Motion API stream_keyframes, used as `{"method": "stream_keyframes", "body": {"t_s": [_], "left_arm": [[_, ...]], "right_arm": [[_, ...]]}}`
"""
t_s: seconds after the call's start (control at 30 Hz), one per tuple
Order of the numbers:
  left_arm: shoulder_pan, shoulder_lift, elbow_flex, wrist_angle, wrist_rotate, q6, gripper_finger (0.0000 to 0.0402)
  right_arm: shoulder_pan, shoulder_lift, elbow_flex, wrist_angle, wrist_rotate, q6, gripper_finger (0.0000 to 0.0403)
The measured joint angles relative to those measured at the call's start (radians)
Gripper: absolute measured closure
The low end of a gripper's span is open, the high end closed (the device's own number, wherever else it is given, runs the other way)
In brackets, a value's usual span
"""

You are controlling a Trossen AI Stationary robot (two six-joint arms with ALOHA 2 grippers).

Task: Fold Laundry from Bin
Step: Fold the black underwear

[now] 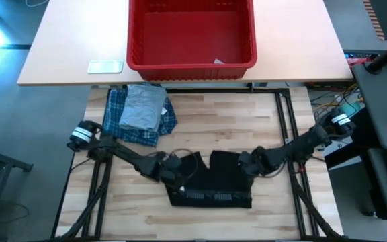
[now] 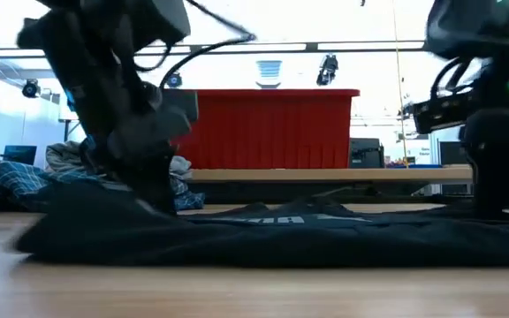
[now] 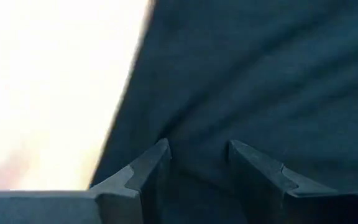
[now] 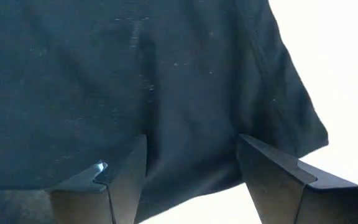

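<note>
A small black garment (image 1: 213,180) lies spread flat on the wooden table, with white lettering along its near edge. My left gripper (image 3: 199,149) is open, pointing down at the garment's left edge (image 3: 135,93). My right gripper (image 4: 192,143) is open too, pointing down over the garment's right edge (image 4: 291,106). A folded blue-and-white plaid shirt (image 1: 123,124) lies at the far left with a grey T-shirt (image 1: 143,107) on top of it. The red bin (image 1: 190,67) stands on the table beyond. My left gripper comes steeply from above, its fingertips (image 3: 163,150) spread over the black cloth just inside the left edge; whether they touch it I cannot tell. My right gripper comes from above too, its fingertips (image 4: 138,146) spread over the cloth near the right edge; touch cannot be told.
The red bin's inside shows only a small white scrap (image 1: 218,61). A small pale flat object (image 1: 105,66) lies on the far table left of the bin. Bare wood (image 1: 133,202) lies near and left of the black garment. Black frame rails (image 1: 284,114) run along the table's sides.
</note>
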Motion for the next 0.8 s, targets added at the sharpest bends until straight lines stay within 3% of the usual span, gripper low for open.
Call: {"method": "stream_keyframes", "body": {"t_s": [0.13,0.33,0.53,0.63,0.8], "left_arm": [[0.111,-0.041,0.035,-0.166,-0.119,0.069,0.0249],[0.217,-0.153,0.141,-0.236,-0.1,0.347,0.0249],[0.211,-0.244,0.171,-0.23,0.129,0.392,0.0249],[0.253,-0.23,0.162,-0.224,0.193,0.354,0.0249],[0.38,-0.145,0.159,-0.199,0.384,0.281,0.0249]], "right_arm": [[-0.129,-0.008,-0.002,-0.077,0.039,-0.121,0.0163],[-0.239,-0.09,0.064,-0.118,0.063,-0.286,0.0163],[-0.153,-0.215,0.076,-0.102,-0.028,-0.222,0.0163],[-0.094,-0.232,0.073,-0.102,-0.077,-0.114,0.0163],[0.004,-0.222,0.071,-0.068,-0.194,0.017,0.0165]]}}
